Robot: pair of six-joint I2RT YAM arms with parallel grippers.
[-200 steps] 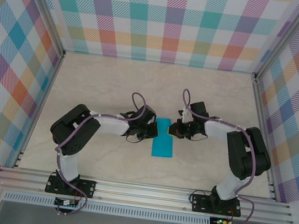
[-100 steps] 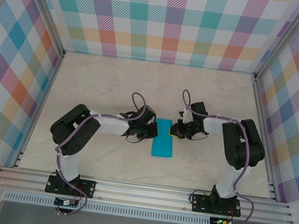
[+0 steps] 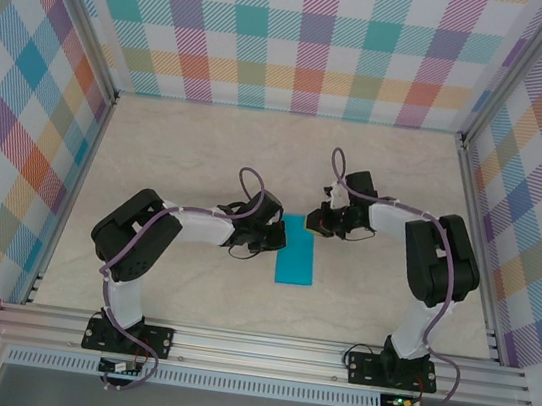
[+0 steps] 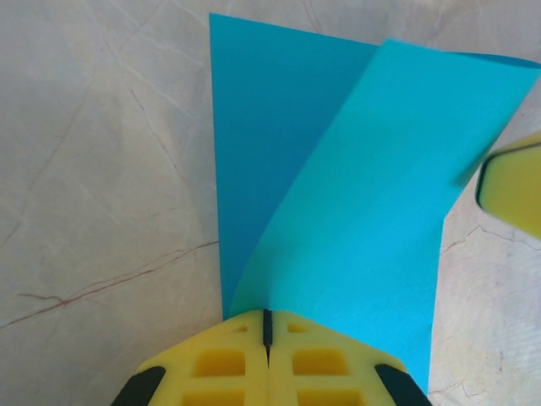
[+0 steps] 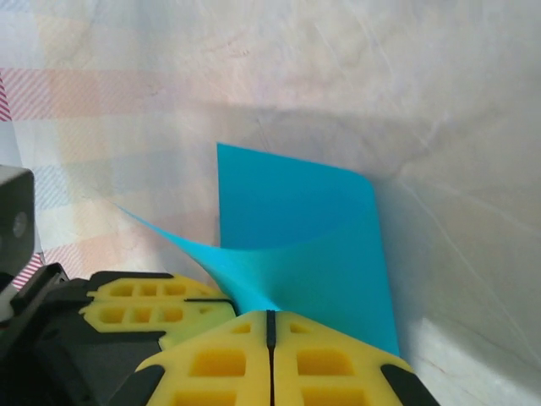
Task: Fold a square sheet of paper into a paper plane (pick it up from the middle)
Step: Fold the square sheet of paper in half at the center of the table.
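Top view: the folded teal sheet of paper (image 3: 296, 252) lies mid-table (image 3: 187, 151), between the two arms. The left gripper (image 3: 275, 236) is at its left edge, the right gripper (image 3: 315, 225) at its far right corner.
Left wrist view: fingers together, clamped on the raised upper layer.
Right wrist view: fingers together, at the sheet's curled-up edge.

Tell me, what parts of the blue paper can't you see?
Left wrist view: near edge of the blue paper hides under the left fingers.
Right wrist view: its near edge hides behind the right fingers.
Top view: both grips sit under the wrists; creases too small.
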